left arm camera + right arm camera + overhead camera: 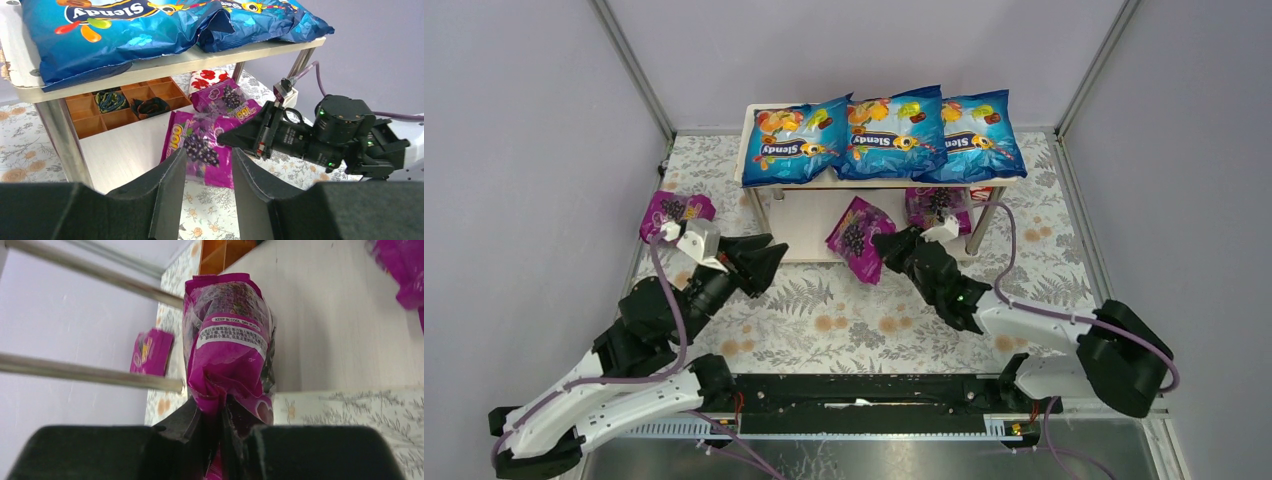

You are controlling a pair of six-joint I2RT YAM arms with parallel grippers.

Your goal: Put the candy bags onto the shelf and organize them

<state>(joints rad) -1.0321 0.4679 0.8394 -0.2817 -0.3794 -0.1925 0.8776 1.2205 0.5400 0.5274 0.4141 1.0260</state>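
The task looks well past its midpoint. Three blue bags lie in a row on the top board of the shelf (802,228): the left blue bag (792,142), the middle blue bag (894,130) and the right blue bag (979,135), with their edges slightly overlapping.

There are three magenta bags. The stowed magenta bag (936,205) sits on the lower board at the right, under the top board. The second magenta bag (856,236) is held above the near edge of the lower board, partly over the floral surface (844,320). Its near end is pinched flat in the closed right end effector (220,412). The third magenta bag (676,212) lies on the surface just left of the shelf, not yet picked up.

The left end effector (764,262) hangs by the shelf's near left corner, fingers parted narrowly with nothing between them.

As I judge it, two magenta bags are not yet seated on the lower board, and the row may need straightening after that. The count is six bags, three of each colour.
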